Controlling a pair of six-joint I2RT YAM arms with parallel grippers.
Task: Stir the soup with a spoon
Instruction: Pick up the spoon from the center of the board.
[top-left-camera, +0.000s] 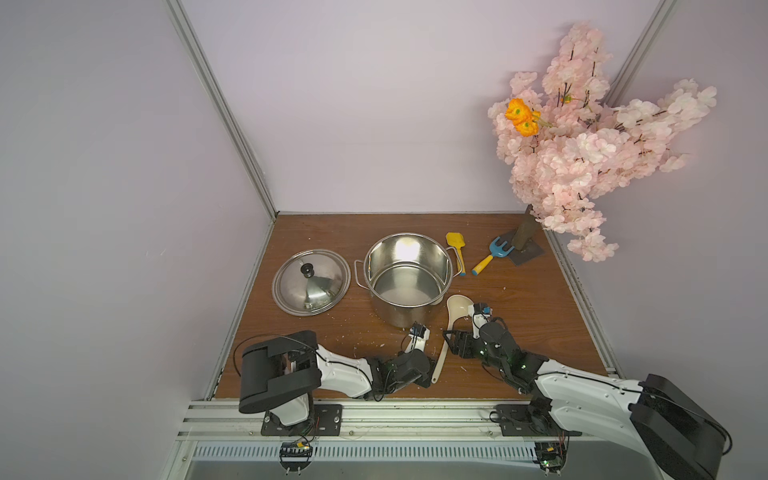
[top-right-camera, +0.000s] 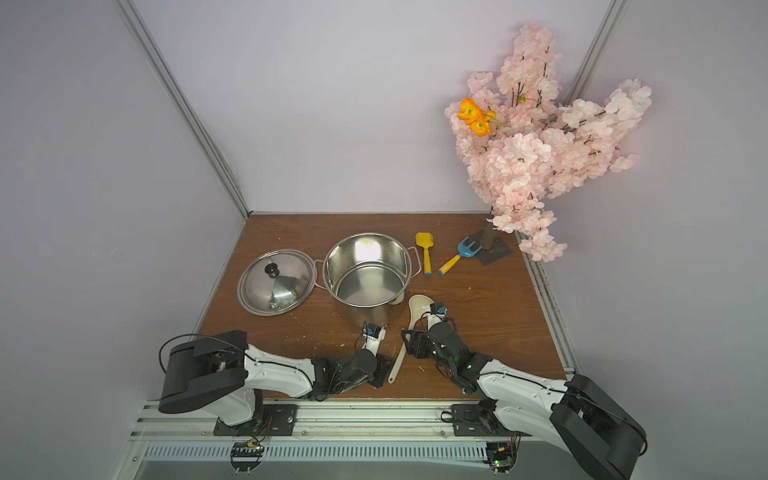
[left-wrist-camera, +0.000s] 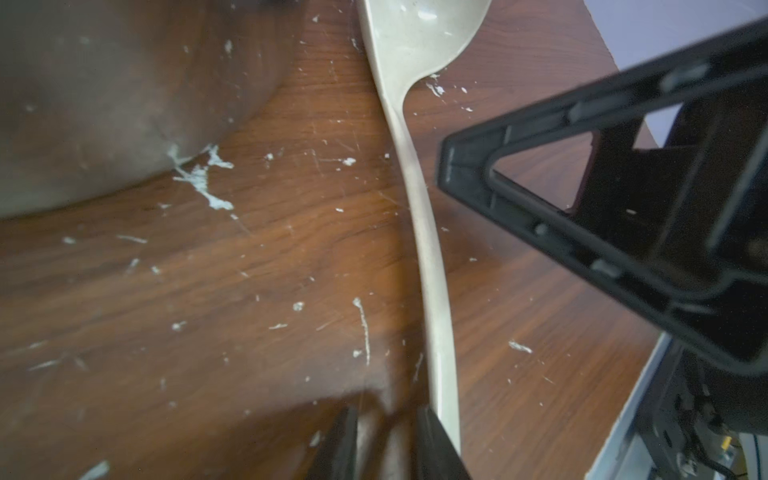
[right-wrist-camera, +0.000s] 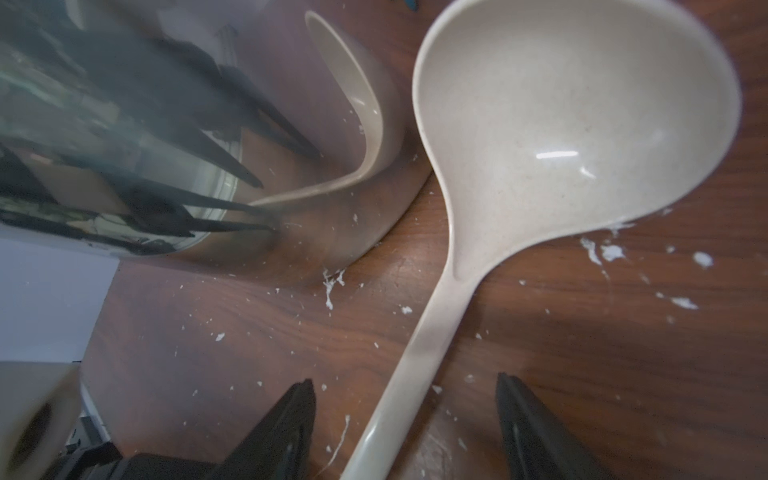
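Observation:
The spoon, a cream ladle (top-left-camera: 456, 308), lies flat on the wooden table (top-left-camera: 540, 316) just right of the steel pot (top-left-camera: 409, 278), handle running toward the front edge. No soup shows in the pot; its inside looks like bare shiny steel. My right gripper (right-wrist-camera: 405, 382) stands open over the upper handle (right-wrist-camera: 424, 345), one finger on each side, neither touching. My left gripper (left-wrist-camera: 390, 446) is low at the handle's near end, open by a narrow gap with only table between the fingers. The spoon's handle (left-wrist-camera: 432, 291) runs along the outside of one left finger (left-wrist-camera: 436, 449).
The pot's lid (top-left-camera: 311, 281) lies left of the pot. A yellow toy shovel (top-left-camera: 456, 251) and a blue rake (top-left-camera: 490, 253) lie behind right. A pink blossom tree on a metal base (top-left-camera: 525, 249) fills the back right corner. Walls close three sides.

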